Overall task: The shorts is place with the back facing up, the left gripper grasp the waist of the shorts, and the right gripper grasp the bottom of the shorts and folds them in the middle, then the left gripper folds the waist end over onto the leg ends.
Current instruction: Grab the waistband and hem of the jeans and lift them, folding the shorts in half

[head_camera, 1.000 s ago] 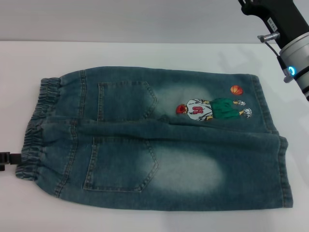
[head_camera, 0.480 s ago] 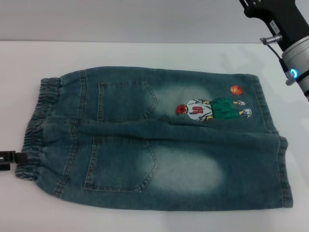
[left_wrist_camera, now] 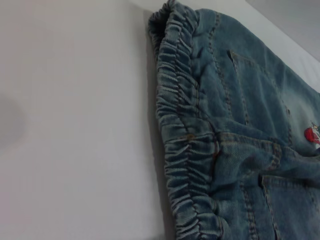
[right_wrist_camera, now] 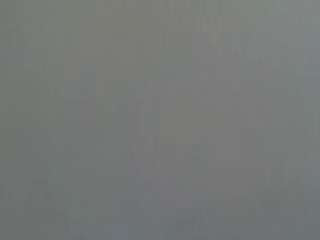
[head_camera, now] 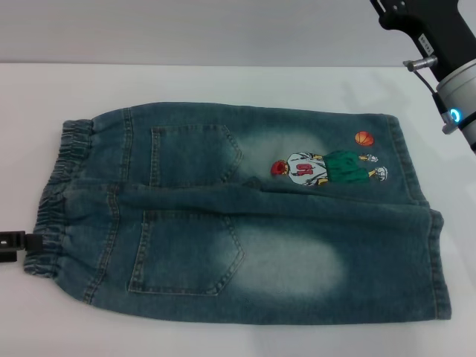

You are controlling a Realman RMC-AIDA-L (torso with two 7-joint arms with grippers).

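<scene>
One flat pair of shorts (head_camera: 245, 216), left pincer (head_camera: 13, 245) beside its waist (head_camera: 56, 197), grip state unclear.

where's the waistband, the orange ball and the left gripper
waistband (left_wrist_camera: 182, 145), left wrist view, on the gathered elastic band
orange ball (head_camera: 363, 137), head view, middle of the embroidered ball
left gripper (head_camera: 16, 241), head view, black tip beside the waist end
</scene>
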